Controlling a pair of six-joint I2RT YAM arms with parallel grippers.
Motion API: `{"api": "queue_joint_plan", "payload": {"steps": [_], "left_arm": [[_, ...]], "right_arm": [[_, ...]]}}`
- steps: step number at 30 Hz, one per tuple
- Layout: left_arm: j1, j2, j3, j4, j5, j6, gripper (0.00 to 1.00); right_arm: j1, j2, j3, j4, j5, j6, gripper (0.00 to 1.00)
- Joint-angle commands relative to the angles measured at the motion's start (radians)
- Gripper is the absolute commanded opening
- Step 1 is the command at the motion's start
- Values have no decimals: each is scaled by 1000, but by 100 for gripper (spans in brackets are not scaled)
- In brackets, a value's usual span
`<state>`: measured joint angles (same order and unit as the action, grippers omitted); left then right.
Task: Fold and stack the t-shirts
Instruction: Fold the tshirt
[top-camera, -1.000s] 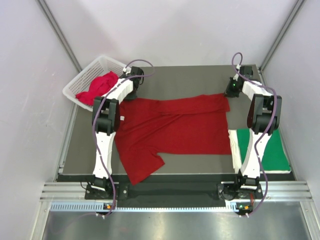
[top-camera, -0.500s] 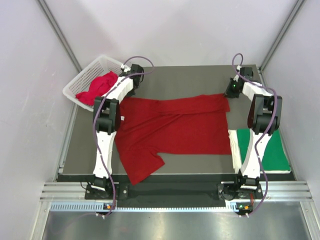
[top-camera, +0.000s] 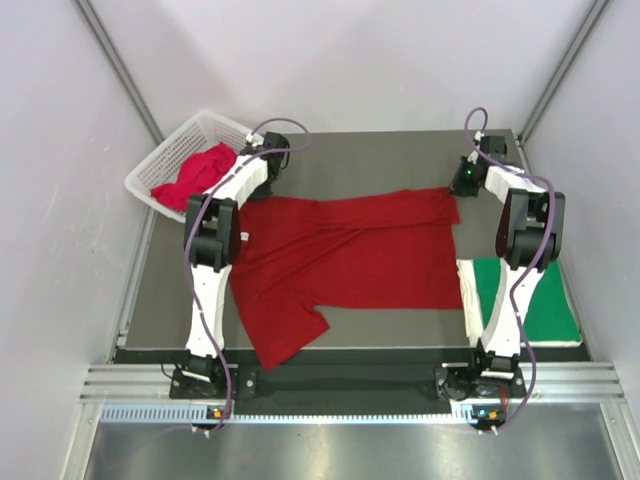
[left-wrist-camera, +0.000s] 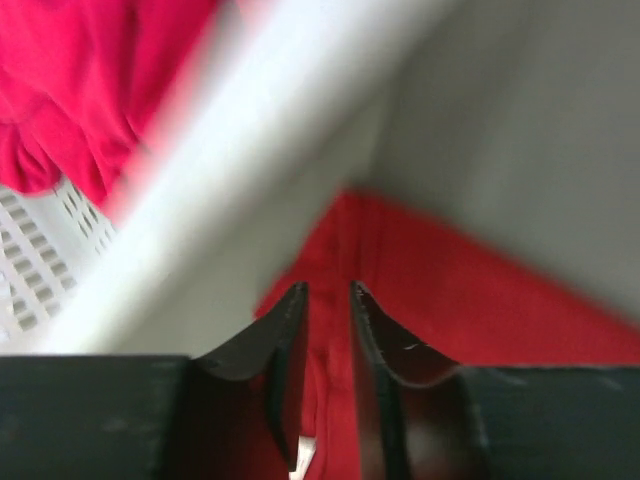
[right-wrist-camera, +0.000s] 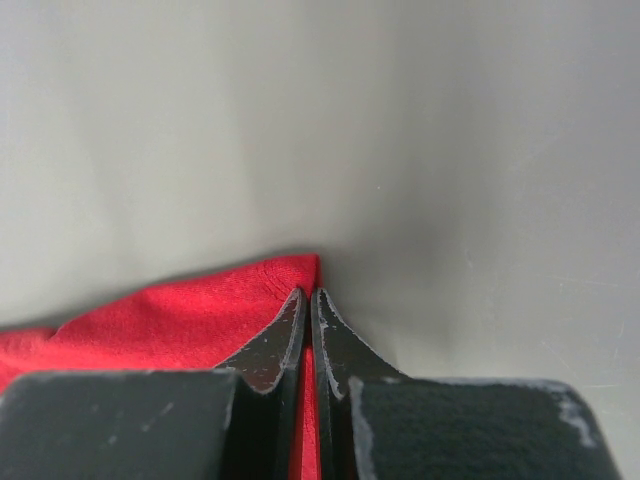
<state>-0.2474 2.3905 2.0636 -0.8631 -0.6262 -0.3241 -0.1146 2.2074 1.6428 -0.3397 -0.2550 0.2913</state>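
Right wrist: right pincer (right-wrist-camera: 308, 293) clamped on red t-shirt (right-wrist-camera: 170, 320) corner; left pincer (left-wrist-camera: 327, 289) ajar.

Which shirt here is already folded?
The green t-shirt, a neat rectangle; the dark red t-shirt lies spread out, the pink-red t-shirt sits crumpled in the basket.

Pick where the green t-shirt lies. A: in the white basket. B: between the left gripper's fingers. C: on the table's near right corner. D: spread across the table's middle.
C: the green t-shirt lies folded flat at that corner, far from the basket.
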Motion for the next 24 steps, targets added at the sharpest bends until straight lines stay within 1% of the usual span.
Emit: {"api": "queue_joint_plan", "payload": {"steps": [1,2,4,5,7,8,9,10,11,13,14,15,16,17,18,19,20,22,23,24], "left_arm": [[-58,-178,-81,18,94,87,29],[-67,-200,-106,21,120,98,33],[-72,-273,-183,19,157,86,34],[-67,-302,-253,25,211,83,35],[-46,-391,-328,50,258,54,36],[-33,-419,-391,55,290,43,36],[-11,-447,-417,58,351,33,36],[0,-493,-443,64,382,22,36],[8,-514,-489,68,401,22,37],[23,-565,-529,70,421,7,38],[31,-576,-563,62,430,-3,38],[57,-588,-586,65,448,-15,38],[77,-617,-614,78,504,-47,40],[104,-634,-684,116,558,-67,40],[173,-672,-724,143,607,-113,40],[207,-692,-765,166,697,-137,41],[235,-711,-833,206,721,-150,41],[240,-764,-896,249,726,-123,43],[240,-777,-937,260,735,-119,45],[240,-792,-956,280,749,-118,46]], "right_arm": [[-17,-51,-12,10,10,5,0],[-17,-51,-12,7,0,12,0],[-17,-54,-8,-5,-9,17,1],[-17,-55,-3,-15,-9,19,10],[-17,-72,6,-51,8,14,22],[-17,-81,6,-64,16,8,30],[-17,-93,6,-79,32,8,33],[-17,-118,6,-88,36,8,35],[-16,-129,11,-97,37,8,39],[-11,-164,14,-120,34,14,42],[4,-179,9,-124,28,14,46],[16,-195,5,-122,20,14,48],[33,-225,0,-121,20,11,48],[77,-239,-9,-117,20,-6,49],[105,-265,-11,-107,19,-17,50],[148,-274,-11,-102,20,-39,50],[217,-282,-9,-99,17,-55,50],[289,-299,-12,-61,-15,-95,49],[358,-299,-23,-38,-44,-130,48],[387,-289,-23,14,-106,-145,47]]}}
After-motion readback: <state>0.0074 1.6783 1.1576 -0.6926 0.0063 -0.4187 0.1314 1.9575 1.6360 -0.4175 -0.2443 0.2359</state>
